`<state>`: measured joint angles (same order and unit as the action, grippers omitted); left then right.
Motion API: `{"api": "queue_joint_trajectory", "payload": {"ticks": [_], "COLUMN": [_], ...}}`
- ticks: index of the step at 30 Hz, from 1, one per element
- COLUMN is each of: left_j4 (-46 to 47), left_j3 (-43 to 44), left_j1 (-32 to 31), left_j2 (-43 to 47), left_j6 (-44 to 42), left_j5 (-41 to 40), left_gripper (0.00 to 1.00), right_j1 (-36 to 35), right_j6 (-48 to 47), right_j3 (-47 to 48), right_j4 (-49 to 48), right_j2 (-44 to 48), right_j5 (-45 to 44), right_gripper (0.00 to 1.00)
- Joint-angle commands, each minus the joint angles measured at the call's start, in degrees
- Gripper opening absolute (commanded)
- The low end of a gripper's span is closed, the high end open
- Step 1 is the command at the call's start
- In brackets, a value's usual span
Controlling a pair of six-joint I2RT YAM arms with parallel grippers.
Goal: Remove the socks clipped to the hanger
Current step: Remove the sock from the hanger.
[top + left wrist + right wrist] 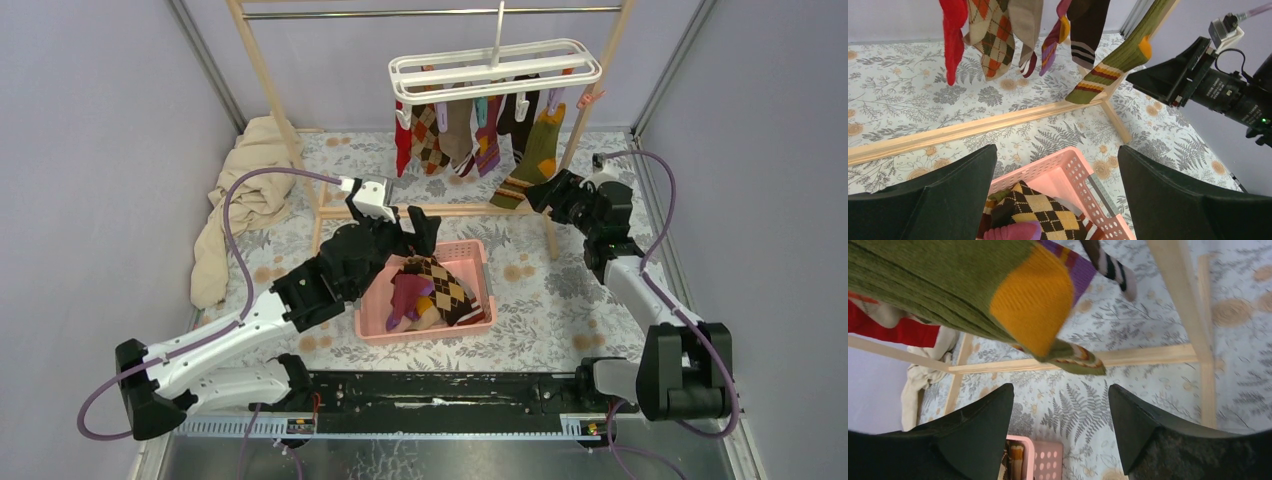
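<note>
The white hanger [495, 65] hangs from the metal rail with several socks clipped under it: red [403, 140], argyle [428, 135], beige [458, 130], purple [487, 140], dark brown [520, 118] and olive [535, 155]. My right gripper [540, 193] is open just right of the olive sock's striped lower end. In the right wrist view the olive sock [948, 280] with its orange heel lies just beyond the open fingers [1060, 400], nothing between them. My left gripper [410, 232] is open and empty over the far edge of the pink basket [1083, 175], which holds several loose socks [440, 290].
A wooden rack with a low cross bar [440, 210] carries the rail; its right post [585, 110] stands close to my right gripper. A beige cloth [245, 190] lies heaped at the left. Grey walls close in both sides. The pink basket [478, 255] sits mid-table.
</note>
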<state>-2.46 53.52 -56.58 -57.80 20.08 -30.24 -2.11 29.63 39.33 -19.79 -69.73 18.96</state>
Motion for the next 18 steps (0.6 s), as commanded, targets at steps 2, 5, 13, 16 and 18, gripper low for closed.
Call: {"api": "queue_joint_trajectory", "payload": {"ticks": [2, 5, 13, 16, 18], "left_j4": [3.7, 3.9, 3.9, 4.0, 4.1], "left_j3": [-0.2, -0.2, -0.3, -0.4, -0.4], "left_j1": [-0.1, -0.1, -0.1, 0.0, 0.0], "left_j2": [-1.0, -1.4, -2.4, -2.6, -2.9], "left_j6": [0.5, 0.2, 0.2, 0.2, 0.2], "left_j5": [0.9, 1.1, 1.8, 2.0, 2.1], "left_gripper": [0.99, 0.99, 0.99, 0.99, 0.99], "right_j1": [0.3, 0.6, 0.7, 0.8, 0.9], "right_j6": [2.1, 2.8, -1.3, -3.4, -3.8], "right_j3": [-1.0, -1.4, -0.9, -2.2, -2.8], "right_j4": [-19.5, -24.6, -23.0, -20.0, -19.8], "right_j2": [-3.1, -4.7, -5.0, -1.9, -0.8], "right_j5": [7.8, 8.3, 3.0, 0.2, -1.0], "right_gripper": [0.77, 0.78, 0.79, 0.8, 0.81]}}
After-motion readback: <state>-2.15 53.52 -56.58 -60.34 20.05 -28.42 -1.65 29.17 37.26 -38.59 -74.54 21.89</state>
